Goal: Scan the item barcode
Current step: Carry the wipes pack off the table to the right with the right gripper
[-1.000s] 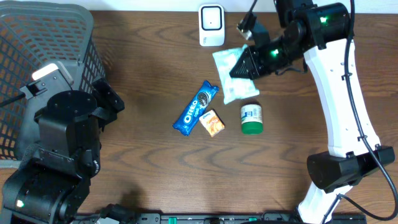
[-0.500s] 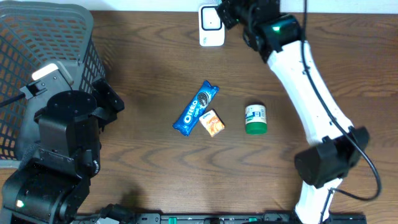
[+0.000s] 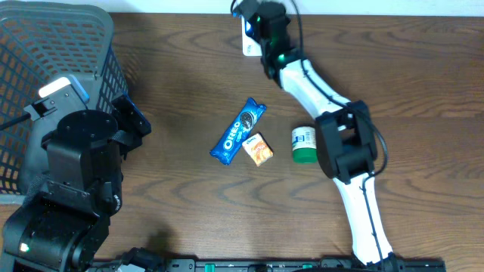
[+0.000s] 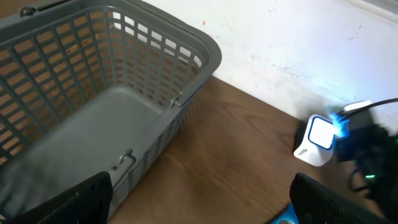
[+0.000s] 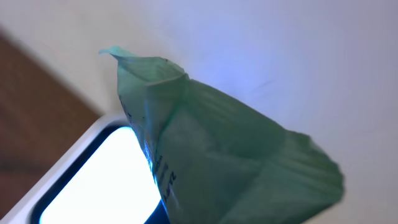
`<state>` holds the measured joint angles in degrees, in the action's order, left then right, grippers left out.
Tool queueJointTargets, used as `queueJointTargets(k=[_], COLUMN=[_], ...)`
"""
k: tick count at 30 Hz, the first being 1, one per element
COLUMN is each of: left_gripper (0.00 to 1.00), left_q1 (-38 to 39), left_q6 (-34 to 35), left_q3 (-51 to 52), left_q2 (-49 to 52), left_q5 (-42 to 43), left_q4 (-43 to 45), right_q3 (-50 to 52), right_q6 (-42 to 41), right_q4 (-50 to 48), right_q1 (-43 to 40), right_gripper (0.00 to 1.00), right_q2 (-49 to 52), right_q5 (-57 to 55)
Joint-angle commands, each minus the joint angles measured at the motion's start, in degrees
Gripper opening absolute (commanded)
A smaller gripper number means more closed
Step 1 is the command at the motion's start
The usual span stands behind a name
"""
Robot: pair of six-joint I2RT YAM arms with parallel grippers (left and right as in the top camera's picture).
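A pale green packet (image 5: 236, 155) fills the right wrist view, held upright in my shut right gripper (image 3: 255, 17), whose fingers are hidden behind it. The packet hangs right in front of the lit white window of the scanner (image 5: 93, 180), and blue light catches its printed edge. From overhead the right arm covers most of the scanner (image 3: 248, 44) at the table's far edge, and the packet is hidden. My left gripper (image 4: 208, 210) stands wide open over the right edge of the basket, holding nothing. The left wrist view shows the scanner (image 4: 317, 140) glowing blue.
A grey mesh basket (image 3: 45, 75) stands at the far left. In the middle of the table lie a blue Oreo pack (image 3: 239, 131), a small orange box (image 3: 259, 149) and a green-capped bottle (image 3: 304, 143). The right arm stretches past the right of the bottle.
The right arm has reached farther out to the scanner, taking the green packet with it. The left arm has not moved.
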<state>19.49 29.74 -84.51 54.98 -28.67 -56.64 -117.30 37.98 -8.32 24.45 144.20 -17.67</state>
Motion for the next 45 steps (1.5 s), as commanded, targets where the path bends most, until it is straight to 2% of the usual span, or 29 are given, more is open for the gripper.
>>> queueJointTargets(k=[1, 7, 11, 15, 19, 23, 26, 28, 33, 38, 41, 45], left_gripper=[0.91, 0.91, 0.91, 0.91, 0.91, 0.91, 0.91, 0.91, 0.91, 0.91, 0.91, 0.91], left_q1=[-0.2, -0.2, -0.2, -0.2, -0.2, -0.2, -0.2, -0.2, -0.2, -0.2, -0.2, -0.2], left_q6=[-0.8, -0.8, -0.8, -0.8, -0.8, -0.8, -0.8, -0.8, -0.8, -0.8, -0.8, -0.8], left_q3=[-0.2, -0.2, -0.2, -0.2, -0.2, -0.2, -0.2, -0.2, -0.2, -0.2, -0.2, -0.2], left_q2=[0.0, 0.0, 0.0, 0.0, 0.0, 0.0, 0.0, 0.0, 0.0, 0.0, 0.0, 0.0], left_q5=[-0.7, -0.7, -0.7, -0.7, -0.7, -0.7, -0.7, -0.7, -0.7, -0.7, -0.7, -0.7], left_q4=[-0.1, -0.1, -0.1, -0.1, -0.1, -0.1, -0.1, -0.1, -0.1, -0.1, -0.1, -0.1], right_q3=[-0.4, -0.4, -0.4, -0.4, -0.4, -0.4, -0.4, -0.4, 0.6, 5.7, 10.5, 19.1], right_q6=[2.2, 2.3, 6.5, 9.6, 14.0, 16.4, 10.6, 3.1, -15.6, -21.0, -24.3, -23.3], right_q4=[-0.1, -1.5, -1.9, 0.3, 11.6, 30.5, 47.6, 57.1, 67.5, 66.3, 61.3, 52.6], right_q1=[2.1, 4.1, 4.9, 4.9, 3.7, 1.3, -3.0, -7.8, -22.8, -35.9, -42.6, -50.1], right_gripper=[0.01, 0.01, 0.01, 0.01, 0.01, 0.01, 0.01, 0.01, 0.01, 0.01, 0.01, 0.02], right_q2=[0.7, 0.6, -0.7, -6.2, -14.6, -22.3, -26.3, -27.4, -26.4, -26.1, -26.1, -26.1], right_q5=[-2.0, -3.8, -8.5, -15.1, -18.4, -22.3, -19.3, -16.9, -11.5, -8.4, -8.3, -8.6])
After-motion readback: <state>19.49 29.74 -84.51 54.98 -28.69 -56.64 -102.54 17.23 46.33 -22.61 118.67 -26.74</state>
